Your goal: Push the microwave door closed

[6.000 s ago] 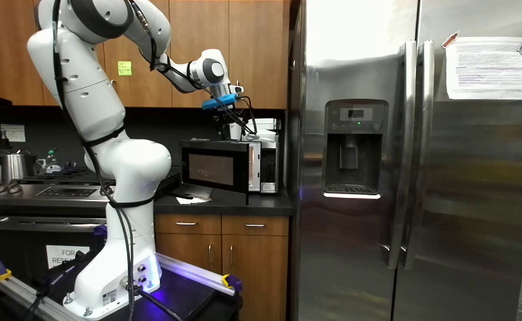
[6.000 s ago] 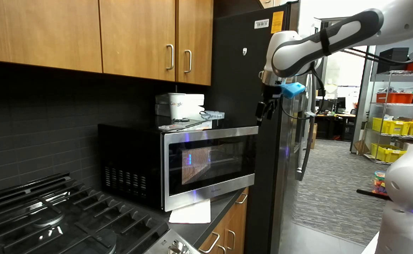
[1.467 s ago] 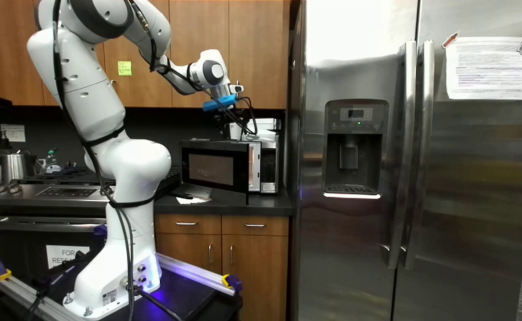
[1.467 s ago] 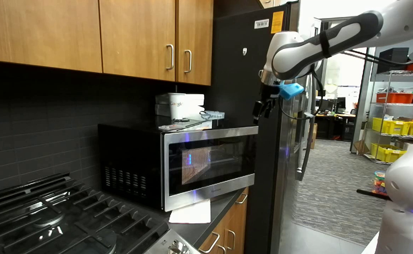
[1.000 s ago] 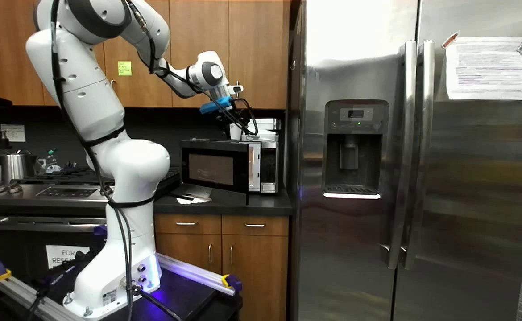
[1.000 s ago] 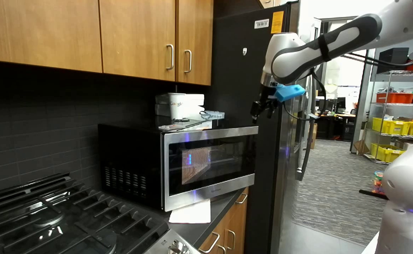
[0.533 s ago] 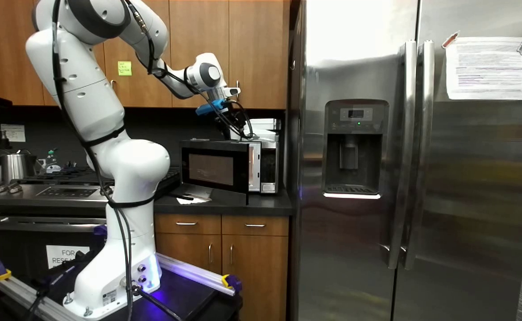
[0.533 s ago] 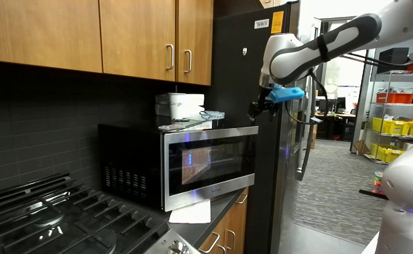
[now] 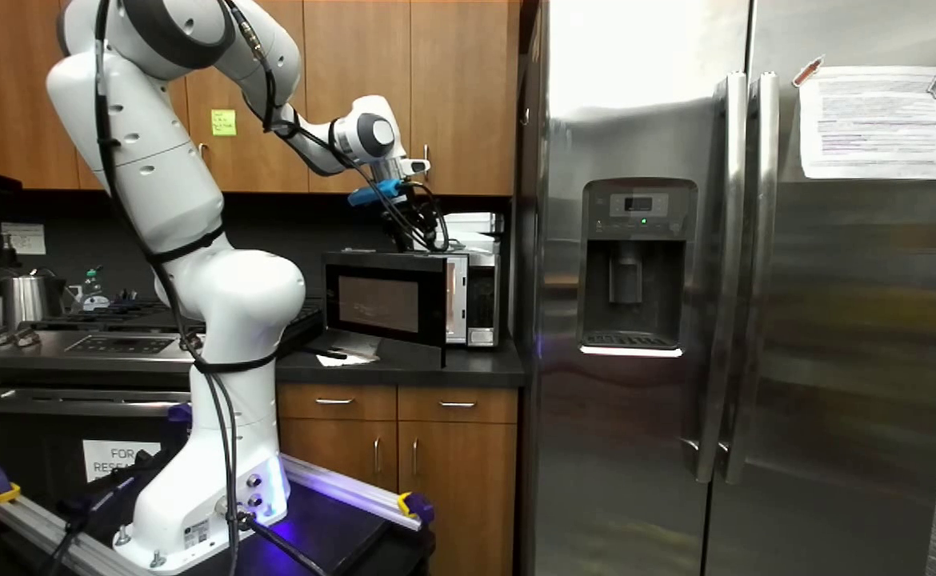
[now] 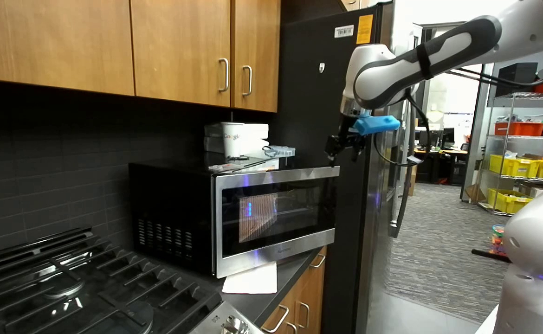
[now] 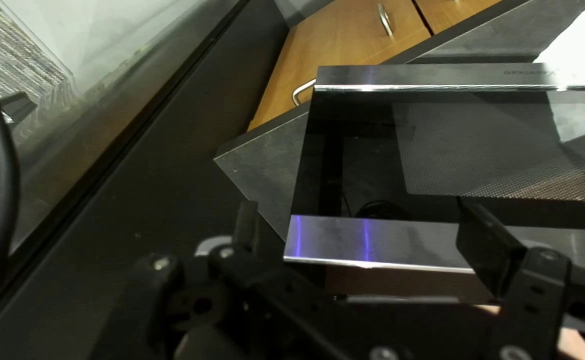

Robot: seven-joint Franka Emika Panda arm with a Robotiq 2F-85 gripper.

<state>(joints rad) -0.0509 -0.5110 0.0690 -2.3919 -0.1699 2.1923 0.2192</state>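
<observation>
The microwave door stands ajar, a dark glass panel with a silver-grey frame. At its free edge, a gap into the lit interior shows. In an exterior view my gripper hangs, fingers down, by the door's upper free corner. Its jaws stand wide apart with nothing held. From the wrist, the door's top frame strip runs across the space between my gripper's fingers, and one finger overlaps the strip. Whether it touches the door, I cannot tell.
A white cup and boxes sit on the microwave. The tall fridge rises close beside my gripper. Wooden cabinets hang above. A gas stove and white paper lie on the hinge side.
My gripper has come slightly lower and shifted a little left in both exterior views, its wrist turning a bit. It has stayed open. The microwave door has not moved.
</observation>
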